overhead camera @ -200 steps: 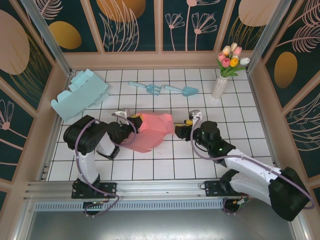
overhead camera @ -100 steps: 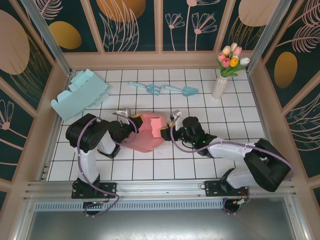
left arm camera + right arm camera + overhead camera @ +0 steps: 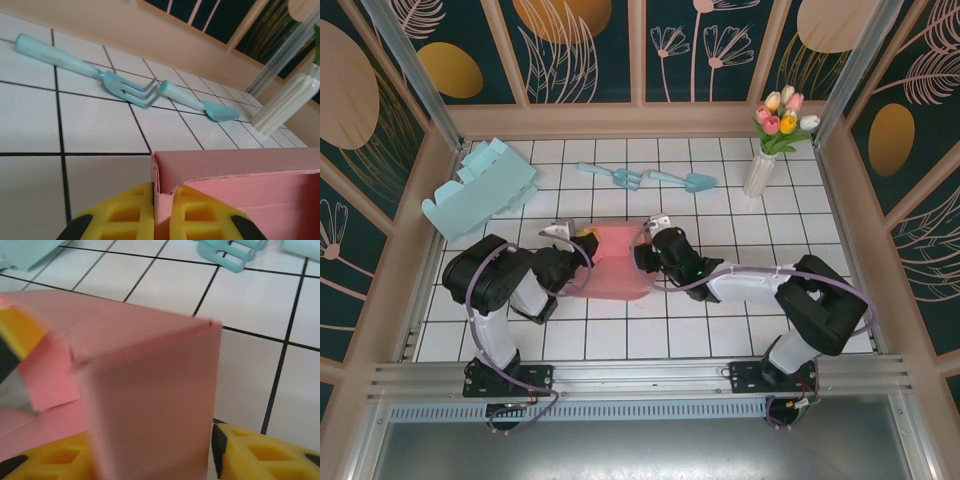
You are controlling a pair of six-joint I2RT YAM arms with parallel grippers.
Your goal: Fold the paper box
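Box (image 3: 615,265): pink paper, matte, thin walls with creased edges, partly folded. It lies mid-table (image 3: 740,320) on white glossy tiles with dark grout, between the two arms.

Left gripper (image 3: 161,215): pressed together; its ribbed yellow pads (image 3: 125,215) pinch an upright wall of the box at a corner crease.

Right gripper (image 3: 645,252): at the box's right side. Its yellow pads (image 3: 260,452) stand apart with a folded pink panel between them; cannot tell whether they press on it.

Around: teal plastic fork (image 3: 615,176) and trowel (image 3: 685,181) lie flat beyond the box, apart from it. Ribbed white vase (image 3: 758,172) of tulips at far right. Pale blue cardboard piece (image 3: 480,190) with a notched edge at far left.
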